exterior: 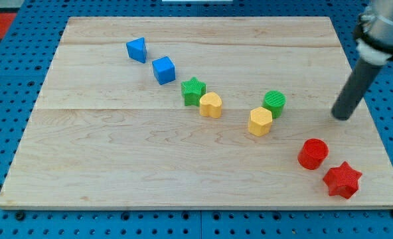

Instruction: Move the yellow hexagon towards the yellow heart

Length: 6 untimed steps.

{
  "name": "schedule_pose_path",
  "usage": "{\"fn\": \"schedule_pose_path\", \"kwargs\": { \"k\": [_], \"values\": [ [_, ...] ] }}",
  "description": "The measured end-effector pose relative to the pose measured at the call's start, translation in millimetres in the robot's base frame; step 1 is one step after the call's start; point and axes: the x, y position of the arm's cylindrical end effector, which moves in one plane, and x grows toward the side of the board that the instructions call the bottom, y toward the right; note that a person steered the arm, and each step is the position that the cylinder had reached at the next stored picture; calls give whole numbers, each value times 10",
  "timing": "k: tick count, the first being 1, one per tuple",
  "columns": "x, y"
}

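- The wooden worktop (117, 153) is carrying eight blocks, strung in a loose diagonal from the view's upper left to its lower right.
- The yellow hexagon (260, 121) is sitting right of centre, touching the green cylinder (274, 103) behind it.
- The yellow heart (211, 105) is lying near, to the view's left, pressing against the green star (193, 91); nothing is standing between the two yellow blocks.
- A blue cube and a blue triangle are resting further toward the upper left.
- A red cylinder (313, 153) and red star (342, 180) are sitting toward the lower right.
- No pincer is showing: my tip (342, 117) is moving, well right of the hexagon, touching nothing.
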Motion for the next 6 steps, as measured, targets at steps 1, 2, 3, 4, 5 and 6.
{"fn": "schedule_pose_path", "kwargs": {
  "k": [1, 2, 3, 4, 5, 6],
  "values": [
    [219, -765],
    [268, -1323],
    [469, -1129],
    [733, -1002],
    [884, -892],
    [866, -355]
  ]
}}
